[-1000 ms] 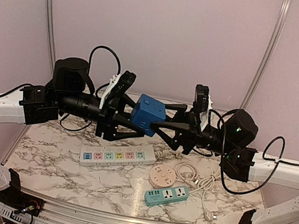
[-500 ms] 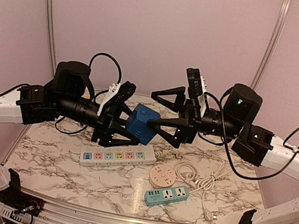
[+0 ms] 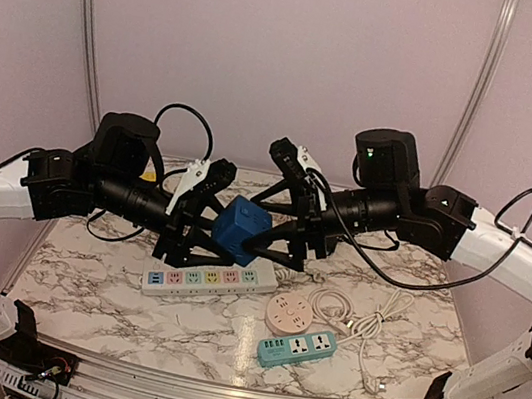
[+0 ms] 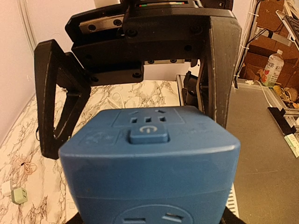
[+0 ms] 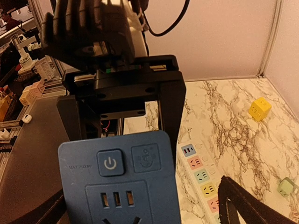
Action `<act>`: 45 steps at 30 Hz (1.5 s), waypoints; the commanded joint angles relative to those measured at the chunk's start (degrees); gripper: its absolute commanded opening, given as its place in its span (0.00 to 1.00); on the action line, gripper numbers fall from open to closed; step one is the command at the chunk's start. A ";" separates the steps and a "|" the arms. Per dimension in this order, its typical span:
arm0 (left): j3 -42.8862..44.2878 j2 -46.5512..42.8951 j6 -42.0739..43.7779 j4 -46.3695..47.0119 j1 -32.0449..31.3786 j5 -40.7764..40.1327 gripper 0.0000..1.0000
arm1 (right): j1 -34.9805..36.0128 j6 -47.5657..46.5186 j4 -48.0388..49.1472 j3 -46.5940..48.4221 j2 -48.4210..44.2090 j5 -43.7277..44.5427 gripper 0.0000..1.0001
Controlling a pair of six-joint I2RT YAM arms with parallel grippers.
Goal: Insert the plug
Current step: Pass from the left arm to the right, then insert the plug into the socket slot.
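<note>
step: blue socket cube (image 3: 240, 229) presented above the desk (image 3: 91, 283)
left fingers (image 3: 194, 239): pinched the cube
right fingers (image 4: 220, 70): spread wide around it
next: likely handing the cube over to the right gripper

From above and behind, the top view takes in the whole worktop (image 3: 82, 272); both wrist views face each other, very close on the blue socket cube (image 3: 239, 228).

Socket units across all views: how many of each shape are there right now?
Strips: 2, the white strip and the teal strip
Round: 1, the peach round socket
Cubes: 3, the blue cube, the yellow cube and the pale green cube
Total: 6
</note>
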 commanded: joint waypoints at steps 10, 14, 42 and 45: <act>2.24 -0.22 1.79 -1.54 -0.13 0.45 0.00 | 0.80 -4.01 -6.09 4.62 3.00 -5.58 0.76; 2.02 -0.01 1.90 -1.35 -0.01 -0.10 0.00 | 0.79 -3.73 -5.27 3.75 2.92 -9.88 0.40; -11.34 -16.16 -17.50 -1.86 15.44 -27.32 0.99 | -3.30 10.93 8.08 -8.06 1.13 15.55 0.05; -9.70 -16.31 -17.79 -5.90 17.87 -30.20 0.99 | -3.39 12.11 8.78 -8.22 2.56 21.08 0.05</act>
